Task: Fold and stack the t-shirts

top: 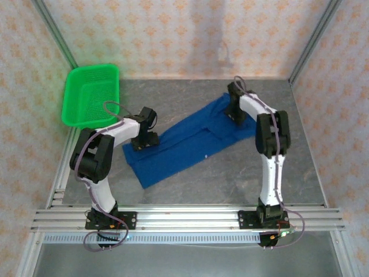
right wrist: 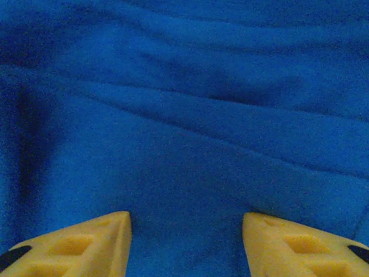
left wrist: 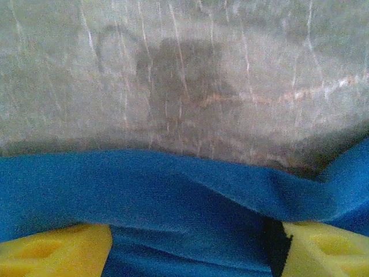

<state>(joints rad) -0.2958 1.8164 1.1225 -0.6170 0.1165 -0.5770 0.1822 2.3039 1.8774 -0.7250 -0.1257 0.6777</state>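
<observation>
Yellow fingers (left wrist: 52, 249) of the left gripper (left wrist: 196, 245) stand wide apart at the bottom of the left wrist view. They clamp nothing. The royal-blue t-shirt (left wrist: 173, 196) lies between and just ahead of them, its raised edge running straight across the frame, with bare grey table (left wrist: 184, 75) beyond.

The right gripper (right wrist: 187, 234) is likewise spread, its fingers (right wrist: 86, 242) apart over creased blue cloth (right wrist: 190, 144).

From above, the t-shirt (top: 184, 144) is a long band slanting from lower left to upper right. The left gripper (top: 144, 137) is at its lower-left end and the right gripper (top: 233, 112) at its upper-right end. Each arm is nearest its own end, so a fold likely turns on that slanted axis. The green basket (top: 89, 95) sits well apart at upper left.
</observation>
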